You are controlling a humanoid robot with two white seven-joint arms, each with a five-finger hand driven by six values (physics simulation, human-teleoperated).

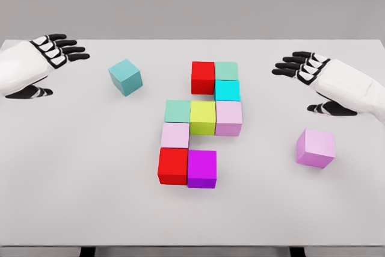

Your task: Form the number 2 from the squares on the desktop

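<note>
A plain grey backdrop stands behind a white counter on which coloured cubes are laid out.

Nearest the camera, a red cube and a magenta cube are set side by side, touching, as the bottom row. Above the red one a pale pink cube forms the left upright. The middle row is formed by a green cube, a yellow-green cube and a lilac cube. Beyond these, a cyan cube forms the right upright, and a second red cube and a mint cube form the top row.

The figure is judged nearly complete: top and bottom rows each lack one cube. Two loose cubes are available: a pink cube near right, and a teal cube far left, turned askew.

The right hand and left hand are held above the counter with fingers spread, grasping nothing.

The next move is judged to require one loose cube to be grasped, squared and seated flush at a row end.

Both forearms are cut off by the frame edges; the cubes' rear faces are hidden.
</note>
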